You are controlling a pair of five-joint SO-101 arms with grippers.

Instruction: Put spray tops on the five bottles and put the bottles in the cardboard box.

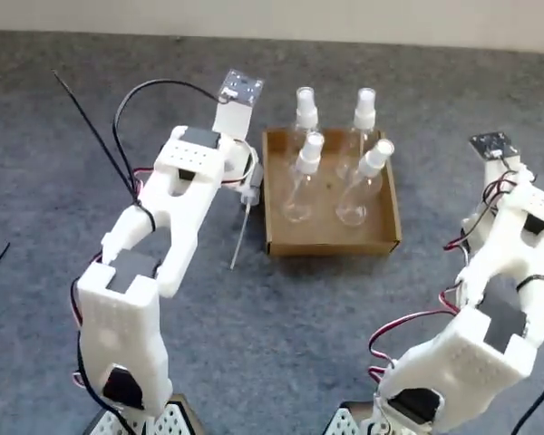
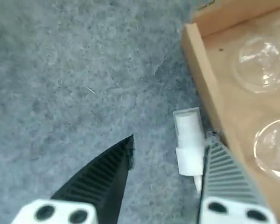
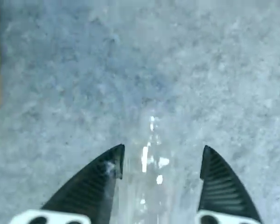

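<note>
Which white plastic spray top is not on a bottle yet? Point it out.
The white plastic spray top outside the brown cardboard box, within the open left pincer. The other four are fitted on clear bottles inside the box.

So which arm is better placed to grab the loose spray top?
Left. The left hand is open with the spray top between its fingers, beside the box; the right hand is at the clear bottle.

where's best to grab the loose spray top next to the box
Grip the spray top by its thick white head, coming down from above with the left tool spanning its width. It lies flat on the carpet close to the cardboard box wall, and its dip tube looks too thin to hold.
</note>
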